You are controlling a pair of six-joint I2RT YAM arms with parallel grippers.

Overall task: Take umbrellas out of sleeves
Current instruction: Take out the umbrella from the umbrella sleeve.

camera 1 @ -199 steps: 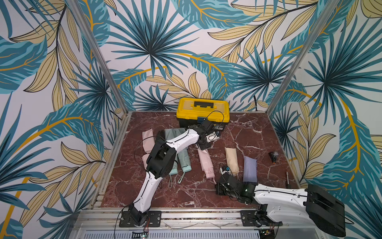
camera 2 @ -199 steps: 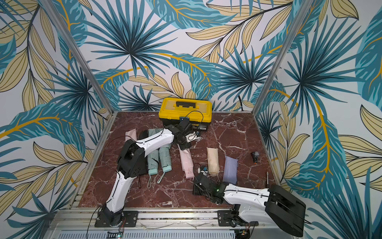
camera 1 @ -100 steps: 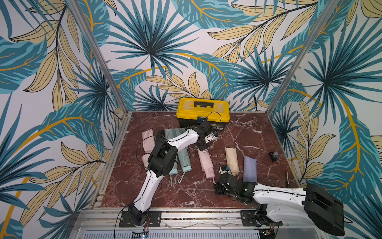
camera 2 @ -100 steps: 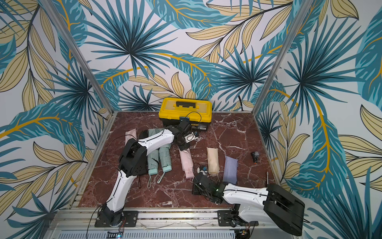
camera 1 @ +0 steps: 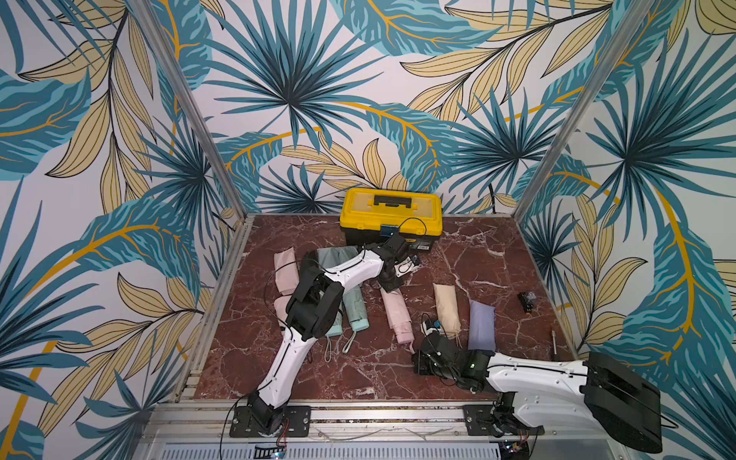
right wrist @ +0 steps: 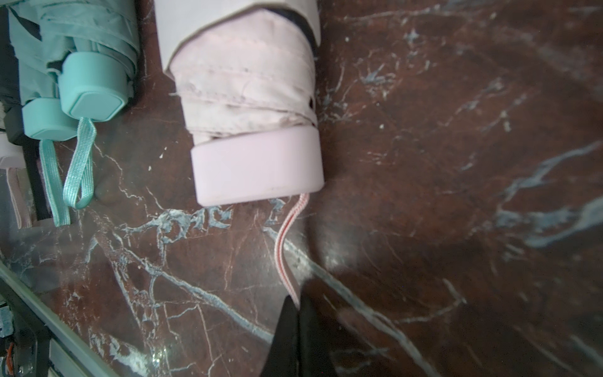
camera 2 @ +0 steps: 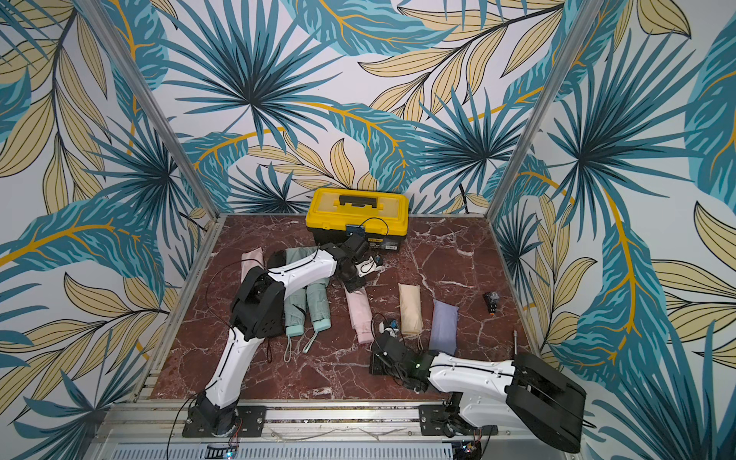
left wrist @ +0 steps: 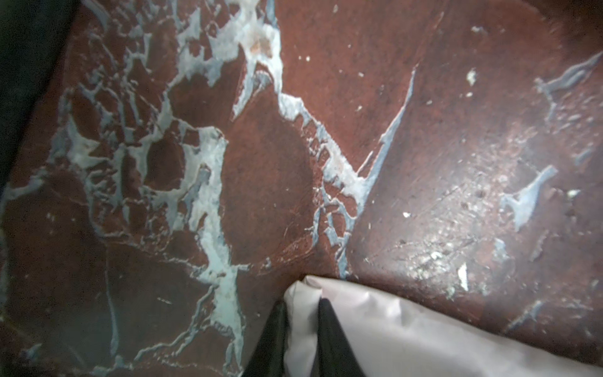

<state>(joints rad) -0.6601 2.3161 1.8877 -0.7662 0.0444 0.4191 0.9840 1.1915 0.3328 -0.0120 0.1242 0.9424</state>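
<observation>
Pink folded compact umbrella [right wrist: 248, 107], half inside its pale pink fabric sleeve [left wrist: 408, 326], is laid near the middle of the red marble table [camera 1: 478, 255]. The sleeve's end is pinched in the nearly closed left gripper [left wrist: 301, 303], and the striped wrist loop [right wrist: 287, 241] is clamped in the fully closed right gripper [right wrist: 296, 303].

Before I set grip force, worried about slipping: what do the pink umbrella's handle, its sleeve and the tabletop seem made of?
The handle: likely matte moulded plastic, smooth and uniform pink. The sleeve: thin synthetic-looking fabric, faintly shiny, softly creased. The tabletop: glossy red marble look with pale veins; stone or printed laminate, cannot tell.
</observation>
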